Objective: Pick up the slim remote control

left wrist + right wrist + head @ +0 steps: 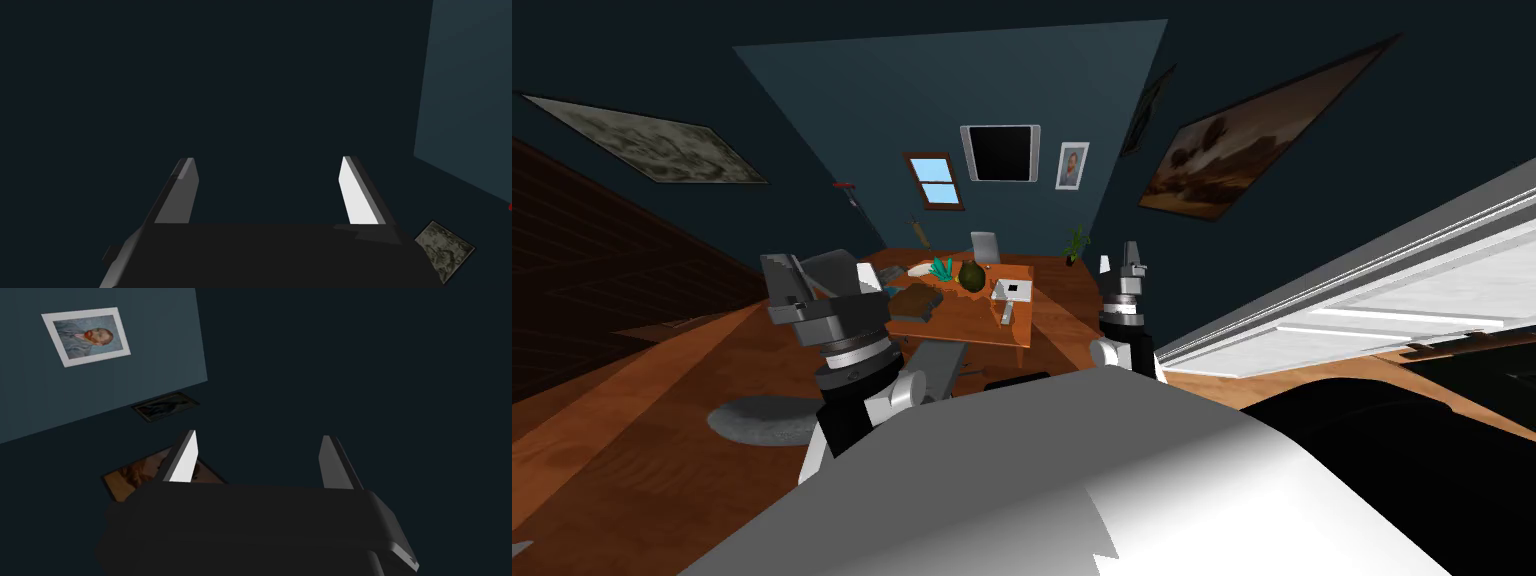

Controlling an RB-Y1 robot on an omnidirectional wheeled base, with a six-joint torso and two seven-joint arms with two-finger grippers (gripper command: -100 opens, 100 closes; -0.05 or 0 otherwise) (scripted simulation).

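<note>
A slim light grey bar, which I take for the remote control (1005,312), lies near the front right of the wooden table (982,325), just beside a white box (1013,290). Both arms are raised well short of the table. My left gripper (804,278) hangs left of the table, its fingers (176,192) open with nothing between them. To the table's right is my right gripper (1124,256), pointing upward. Its fingers (183,460) are also open and empty.
On the table also sit a brown block (917,302), a dark green round thing (971,276) and teal crystals (943,267). A grey chair (985,245) stands behind it, a grey seat (940,365) in front. A grey rug (757,418) lies left, a white door frame (1362,290) right.
</note>
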